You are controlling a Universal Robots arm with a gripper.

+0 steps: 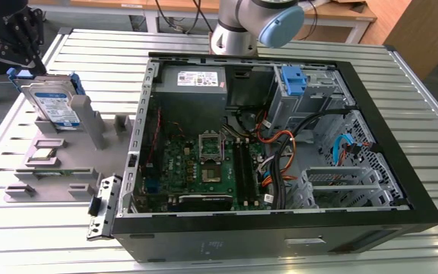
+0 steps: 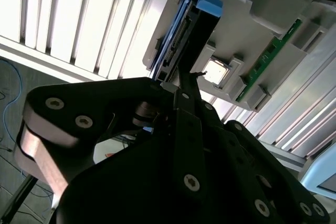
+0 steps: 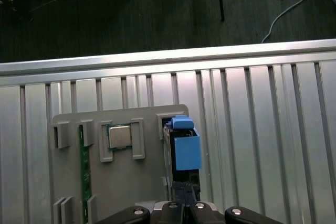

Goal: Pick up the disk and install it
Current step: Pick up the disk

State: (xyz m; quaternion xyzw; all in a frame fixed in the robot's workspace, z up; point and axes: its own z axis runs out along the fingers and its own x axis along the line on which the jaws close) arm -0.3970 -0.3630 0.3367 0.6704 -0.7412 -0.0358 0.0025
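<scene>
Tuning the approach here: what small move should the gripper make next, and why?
Probably ease closer onto the disk at its blue carrier top: the gripper sits close by it, and the disk stands upright in the grey holder, not lifted.

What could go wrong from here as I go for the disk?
1. The disk stands on edge in a grey holder; with the gripper close at its end, a skewed pull may jam it or drag the holder.
2. A chip sits in the next slot and could be knocked.
3. Cables crowd the open case and might snag the disk.
</scene>
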